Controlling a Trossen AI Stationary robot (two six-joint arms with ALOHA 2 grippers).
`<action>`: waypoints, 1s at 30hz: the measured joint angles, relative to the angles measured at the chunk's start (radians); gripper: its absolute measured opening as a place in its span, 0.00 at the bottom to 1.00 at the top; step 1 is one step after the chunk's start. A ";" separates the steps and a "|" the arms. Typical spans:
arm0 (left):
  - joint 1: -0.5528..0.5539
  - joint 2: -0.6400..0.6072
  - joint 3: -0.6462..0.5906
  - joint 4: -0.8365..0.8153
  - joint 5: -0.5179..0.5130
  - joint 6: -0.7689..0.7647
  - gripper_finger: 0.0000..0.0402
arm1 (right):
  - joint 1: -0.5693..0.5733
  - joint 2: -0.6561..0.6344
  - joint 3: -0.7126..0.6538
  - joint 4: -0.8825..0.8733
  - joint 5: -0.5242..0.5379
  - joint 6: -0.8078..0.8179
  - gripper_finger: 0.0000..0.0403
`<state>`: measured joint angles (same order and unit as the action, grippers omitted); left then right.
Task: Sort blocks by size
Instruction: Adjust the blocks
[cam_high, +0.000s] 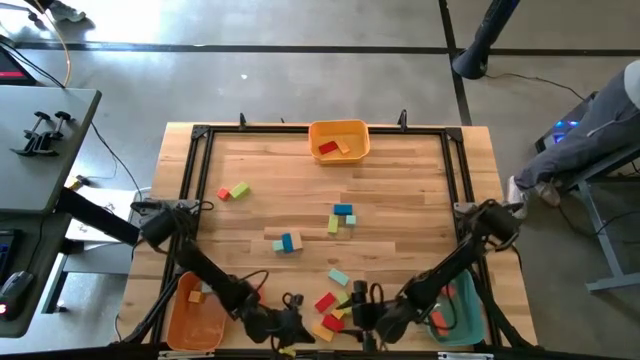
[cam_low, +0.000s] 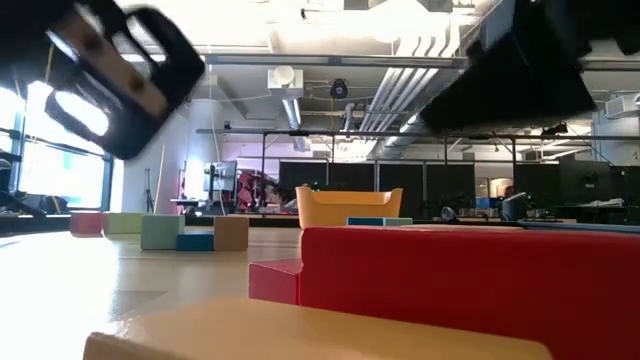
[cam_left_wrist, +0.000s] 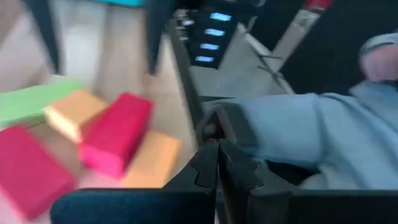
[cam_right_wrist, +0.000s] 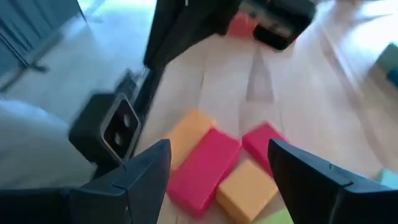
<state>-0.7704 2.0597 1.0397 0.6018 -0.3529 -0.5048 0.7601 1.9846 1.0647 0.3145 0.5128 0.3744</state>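
Observation:
Small coloured blocks lie scattered on the wooden table (cam_high: 400, 200). A cluster of red, orange, yellow and green blocks (cam_high: 330, 310) lies at the near edge, and the low view shows its red block (cam_low: 470, 275) close up. My right gripper (cam_right_wrist: 217, 168) is open just above this cluster, with its fingers on either side of a long red block (cam_right_wrist: 202, 168) and an orange one (cam_right_wrist: 249, 186). It also shows in the high view (cam_high: 360, 305). My left gripper (cam_left_wrist: 217, 158) is shut and empty, just left of the cluster, and also shows in the high view (cam_high: 295, 325).
A yellow bin (cam_high: 338, 140) at the far middle holds a red and an orange block. An orange bin (cam_high: 195, 315) stands near left and a teal bin (cam_high: 455, 310) near right. Loose blocks lie mid-table (cam_high: 342, 217) and far left (cam_high: 233, 191). A person (cam_high: 600, 130) sits beyond the right edge.

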 joint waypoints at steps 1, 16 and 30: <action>0.005 0.009 0.000 0.001 -0.021 -0.011 0.00 | 0.000 0.007 0.009 -0.031 0.008 0.017 0.66; 0.028 0.096 -0.002 -0.003 -0.050 -0.088 0.00 | -0.002 0.030 0.017 -0.048 0.070 0.062 0.66; 0.076 0.100 0.000 -0.067 -0.217 -0.104 0.00 | -0.012 0.030 0.017 -0.119 0.106 0.086 0.66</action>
<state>-0.6946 2.1597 1.0397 0.5351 -0.5703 -0.6090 0.7477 2.0144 1.0821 0.1957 0.6184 0.4599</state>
